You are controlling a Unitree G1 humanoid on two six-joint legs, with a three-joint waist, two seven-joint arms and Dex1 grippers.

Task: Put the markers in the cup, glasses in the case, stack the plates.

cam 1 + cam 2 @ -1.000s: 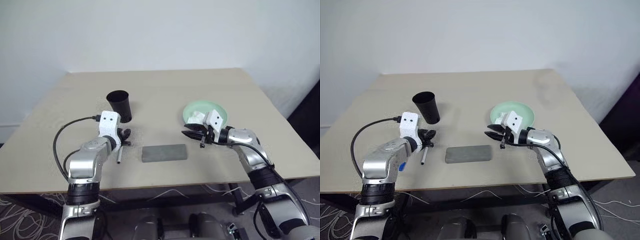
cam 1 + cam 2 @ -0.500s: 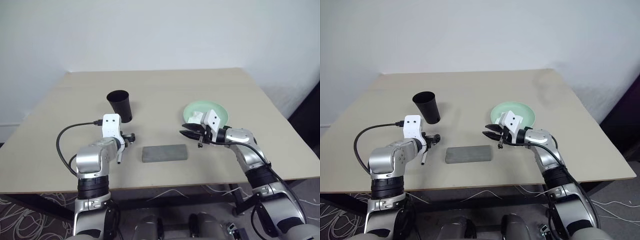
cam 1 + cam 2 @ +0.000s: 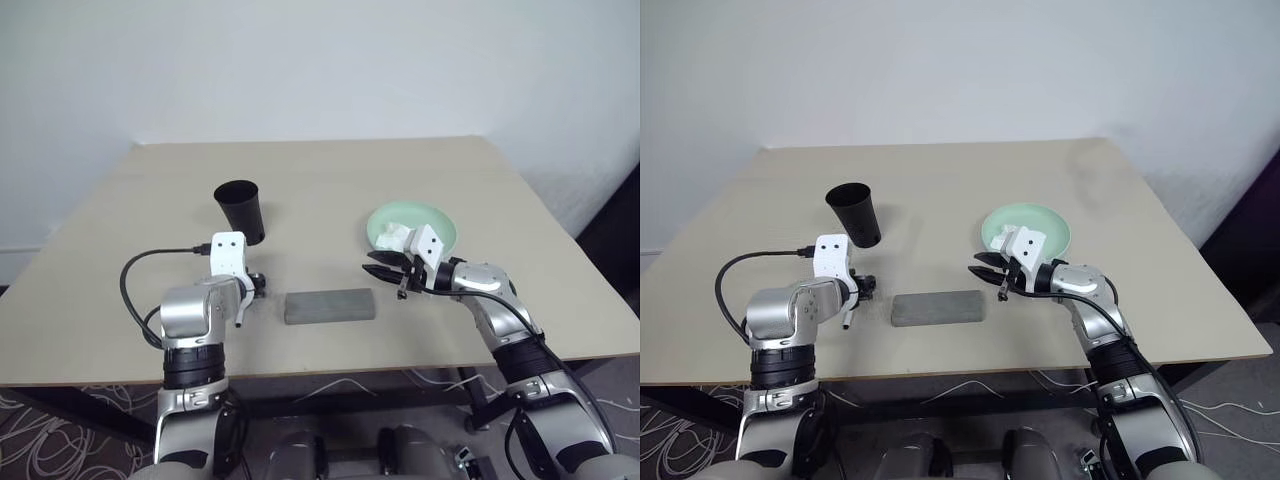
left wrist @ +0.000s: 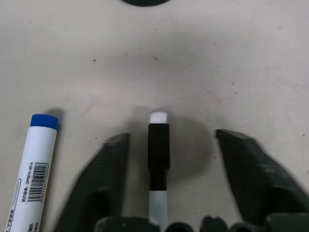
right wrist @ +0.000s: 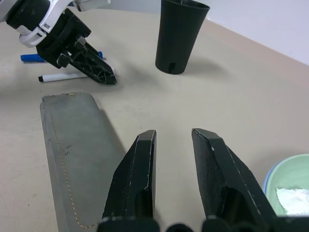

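Neither marker is in the cup (image 3: 240,209) yet, so that part of the task is barely begun. Both lie on the bench (image 3: 320,180) at about seven o'clock from the cup: the black-capped marker (image 4: 159,164) sits between the fingers of the left gripper (image 4: 166,181), which are spread to either side of it and not touching it, and the blue-ended marker (image 4: 35,169) lies just beside it, outside the fingers. I judge a pickup of the black-capped one to be the step in hand.

The grey case (image 3: 329,305) lies shut and flat near the front of the bench, at about five o'clock from the cup. I cannot make out the glasses, so whether they are already inside is unclear.

The plates look stacked: the green plate (image 3: 412,226), holding a white tissue (image 5: 294,197), sits at two o'clock from the case, with a blue rim (image 5: 268,180) peeping from beneath it. The right gripper (image 5: 173,145) hovers between case and plates, fingers slightly parted and holding nothing.
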